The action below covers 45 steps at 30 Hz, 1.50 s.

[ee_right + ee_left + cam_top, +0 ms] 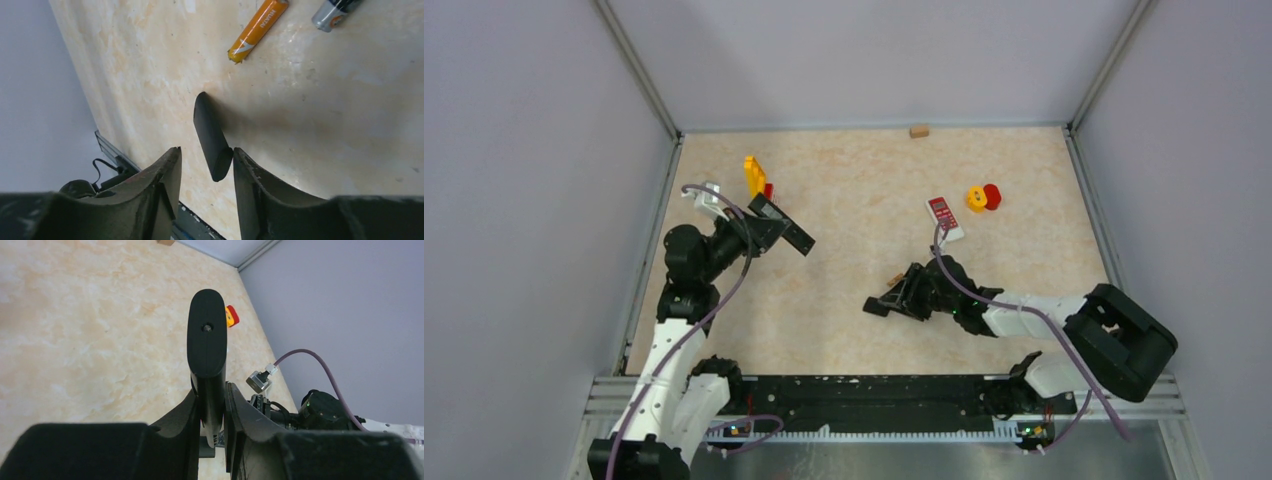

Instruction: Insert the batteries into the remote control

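Left gripper (211,402) is clamped tight on the black remote (206,340), holding it off the table (854,180) at the left side, long axis slanting across the gripper. The face toward the left wrist camera is plain matte black with a rounded far end and 1 small screw hole near that end. Cannot tell from here if the battery bay is open.

Right gripper (205,155) is low over the middle of the table, jaws apart, nothing pinched. A black oblong piece (212,137) sits between the fingers, touching 1 finger with a clear gap to the other.

2 batteries show in the right wrist view, lying flat on the table just past that gripper, near each other but apart:
- orange battery (257,30): thin cylinder, white print along its side, white wedge near the nearer end.
- dark battery (334,12): silver end with an orange mark, mostly cut off by the frame edge.

Red-and-white handset (944,217) lies flat beyond the right gripper. A yellow piece (975,198) and a red piece (993,196) are just beside it, touching each other. A wooden block (919,130) is at the far edge.
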Available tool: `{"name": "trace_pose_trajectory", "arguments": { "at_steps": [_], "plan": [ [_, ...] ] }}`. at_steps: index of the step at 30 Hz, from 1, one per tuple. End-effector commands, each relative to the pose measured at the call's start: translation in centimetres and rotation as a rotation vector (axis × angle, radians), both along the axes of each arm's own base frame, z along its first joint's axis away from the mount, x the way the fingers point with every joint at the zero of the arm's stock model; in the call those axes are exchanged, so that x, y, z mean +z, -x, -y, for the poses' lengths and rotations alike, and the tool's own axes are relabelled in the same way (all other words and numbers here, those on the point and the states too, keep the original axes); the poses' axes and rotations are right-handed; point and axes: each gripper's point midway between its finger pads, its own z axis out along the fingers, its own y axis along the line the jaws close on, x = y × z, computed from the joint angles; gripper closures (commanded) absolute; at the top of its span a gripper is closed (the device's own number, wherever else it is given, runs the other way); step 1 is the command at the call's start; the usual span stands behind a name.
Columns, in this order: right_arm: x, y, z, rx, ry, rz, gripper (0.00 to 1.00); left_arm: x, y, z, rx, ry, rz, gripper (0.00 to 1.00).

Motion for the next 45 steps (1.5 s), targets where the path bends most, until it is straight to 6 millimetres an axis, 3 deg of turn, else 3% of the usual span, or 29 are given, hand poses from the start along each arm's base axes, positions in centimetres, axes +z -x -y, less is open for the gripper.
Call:
{"name": "trace_pose_trajectory", "arguments": {
  "at_steps": [1, 4, 9, 13, 16, 21, 25, 28, 34, 45],
  "plan": [
    [0.9, -0.5, 1.6, -0.037, 0.088, 0.049, 0.53, 3.2, 0.9, 0.7, -0.064, 0.017, 0.148, 1.0],
    [1.9, -1.2, 2.7, -0.056, 0.154, 0.097, 0.46, 3.4, 1.0, 0.9, -0.073, 0.021, 0.153, 1.0],
    [3.8, -3.5, 5.4, -0.101, 0.301, 0.172, 0.45, 3.8, 1.2, 0.9, -0.075, 0.028, 0.168, 1.0],
    [4.1, -5.2, 6.9, -0.116, 0.428, 0.163, 0.51, 4.7, 2.0, 1.6, -0.138, 0.04, 0.209, 1.0],
    [4.0, -6.1, 7.3, -0.127, 0.492, 0.149, 0.58, 5.9, 3.7, 2.8, -0.249, 0.06, 0.27, 1.0],
    [4.2, -7.2, 6.1, -0.111, 0.464, 0.16, 0.62, 7.5, 6.5, 4.0, -0.404, 0.087, 0.354, 1.0],
    [4.1, -6.9, 1.7, 0.069, 0.352, 0.145, 0.58, 7.9, 7.4, 4.3, -0.449, 0.091, 0.374, 1.0],
    [3.4, -6.8, 0.4, 0.126, 0.365, 0.124, 0.58, 8.3, 8.0, 4.5, -0.477, 0.092, 0.401, 1.0],
    [3.9, -7.7, 0.9, 0.083, 0.396, 0.152, 0.58, 8.3, 8.4, 4.6, -0.488, 0.093, 0.409, 1.0],
    [2.5, -8.5, 3.6, -0.008, 0.538, 0.134, 0.56, 7.9, 7.7, 4.4, -0.456, 0.097, 0.388, 1.0]
  ]
}}
